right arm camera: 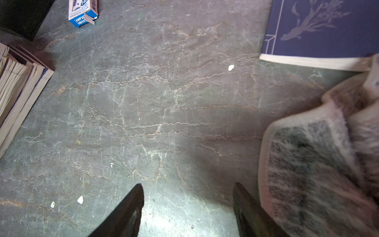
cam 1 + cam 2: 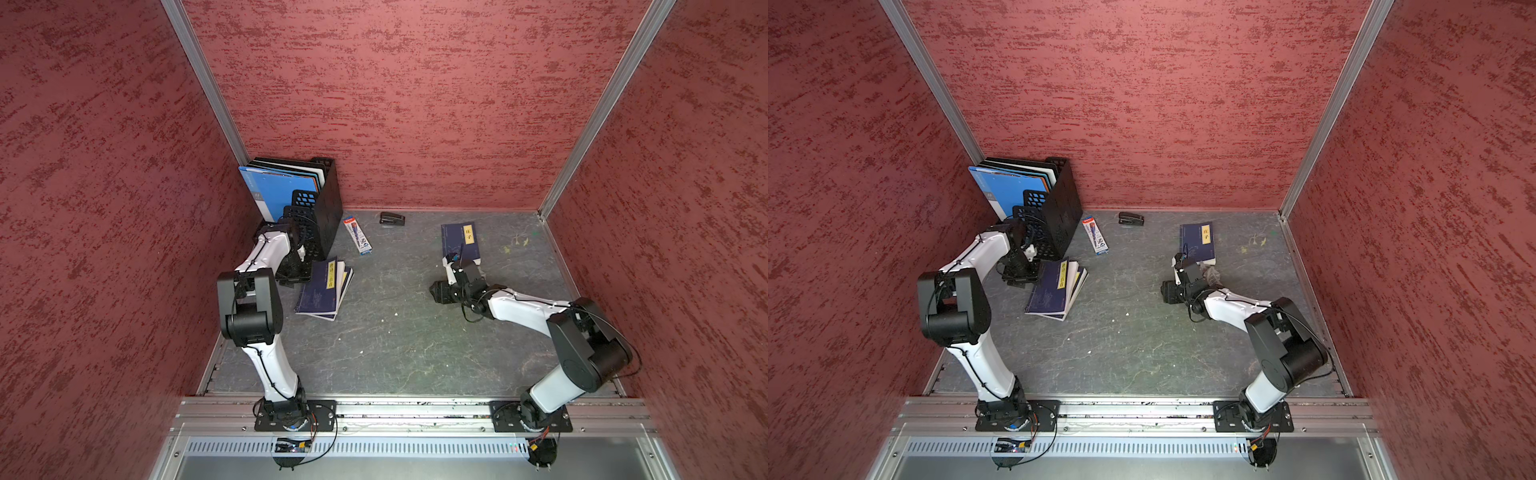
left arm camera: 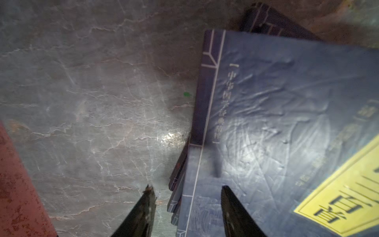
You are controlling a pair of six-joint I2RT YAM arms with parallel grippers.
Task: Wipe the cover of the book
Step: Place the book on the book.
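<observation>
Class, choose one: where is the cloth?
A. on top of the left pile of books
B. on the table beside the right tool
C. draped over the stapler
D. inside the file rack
B: the cloth lies on the table beside the right tool, outside its open jaws, near the lone book.

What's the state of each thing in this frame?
Lone book: closed, lying flat.
Book stack: closed, fanned out.
Cloth: crumpled, ungripped, beside the lone book.
Pen box: lying flat, end flap open.
Stapler: closed.
File holder: upright, holding folders.
Left gripper: open.
Right gripper: open, empty.
</observation>
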